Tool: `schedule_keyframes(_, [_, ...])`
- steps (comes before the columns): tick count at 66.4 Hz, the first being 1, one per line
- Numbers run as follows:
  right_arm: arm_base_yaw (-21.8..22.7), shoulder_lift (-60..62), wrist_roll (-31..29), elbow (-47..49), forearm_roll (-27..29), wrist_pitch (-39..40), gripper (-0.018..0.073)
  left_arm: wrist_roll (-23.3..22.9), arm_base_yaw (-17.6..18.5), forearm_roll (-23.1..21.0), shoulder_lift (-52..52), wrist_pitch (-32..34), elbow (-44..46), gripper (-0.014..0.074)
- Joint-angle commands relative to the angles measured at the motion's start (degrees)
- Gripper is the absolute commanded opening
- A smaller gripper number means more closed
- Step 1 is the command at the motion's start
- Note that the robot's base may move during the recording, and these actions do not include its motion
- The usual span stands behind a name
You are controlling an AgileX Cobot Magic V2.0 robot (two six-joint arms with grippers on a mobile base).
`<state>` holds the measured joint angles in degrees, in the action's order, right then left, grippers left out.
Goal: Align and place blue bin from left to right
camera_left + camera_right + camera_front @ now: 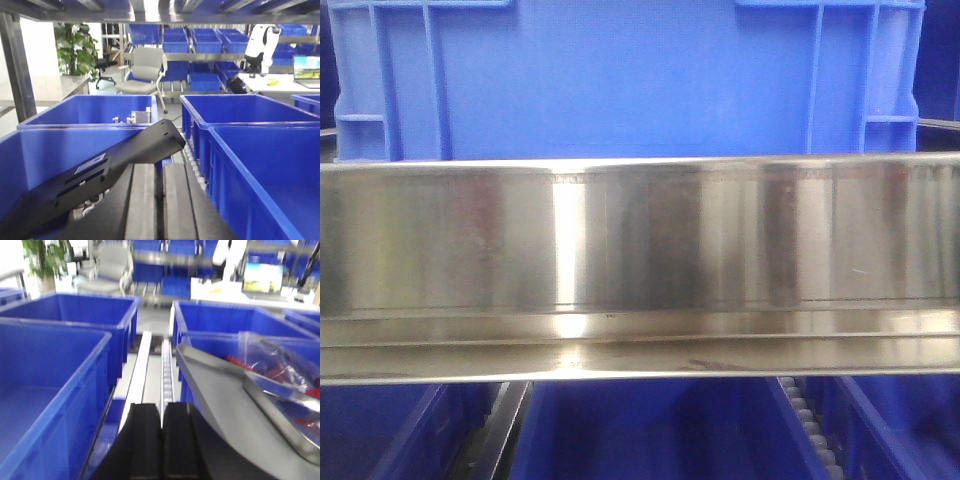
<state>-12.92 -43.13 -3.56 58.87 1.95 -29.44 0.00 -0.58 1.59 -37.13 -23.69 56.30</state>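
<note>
A large blue bin (620, 80) fills the top of the front view, standing on a shelf behind a steel rail (640, 250). Neither gripper shows in that view. In the left wrist view my left gripper (160, 170) is shut with nothing held, over the gap between a near left bin (60, 155) and a near right bin (270, 185). A black flat piece (100, 175) slants across its left side. My right gripper (161, 407) is also shut and empty, above a roller track (167, 370) between a near blue bin on the left (45, 390) and bins on the right.
More blue bins stand behind: a far left bin (90, 110) and a far right bin (235, 107). A grey panel (225, 400) tilts beside my right gripper. A clear plastic bag (280, 365) with red contents lies in the right bin. Chair, plant and desk stand beyond.
</note>
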Motion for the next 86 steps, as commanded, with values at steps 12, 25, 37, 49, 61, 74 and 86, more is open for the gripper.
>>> schedule_keyframes(12, [0.2, -6.9, 1.0, 2.8, 0.1, -0.5, -0.0078, 0.0, -0.2, -1.9, -4.5, 4.3, 0.7, -0.0111])
schedule_keyframes(25, [0.2, -10.2, 1.0, 2.8, 0.2, -0.4, -0.0078, 0.0, -0.2, -6.3, -9.1, 7.4, 1.2, -0.0111])
schedule_keyframes(37, [0.2, -14.7, 1.5, 6.1, 0.2, -5.8, -0.0078, 0.0, -0.2, -9.7, -17.2, -0.4, 8.2, -0.0111])
schedule_keyframes(49, [-0.5, -20.6, 5.7, 11.7, 0.2, -9.1, -0.0076, 0.0, 1.8, -9.9, -26.1, -6.5, 17.6, -0.0111])
schedule_keyframes(61, [-4.5, -27.7, 8.7, 17.0, 0.2, -10.4, -0.0076, -0.7, 6.3, -7.6, -34.6, -11.7, 25.7, -0.0111])
schedule_keyframes(74, [-7.3, -35.7, 12.8, 25.2, 0.1, -13.8, -0.0076, -9.9, 10.4, 0.2, -42.7, -14.5, 33.3, -0.0111])
schedule_keyframes(86, [-10.7, -43.2, 16.1, 35.2, -4.8, -19.3, -0.0076, -19.4, 14.8, 11.3, -47.5, -18.3, 38.6, -0.0111])
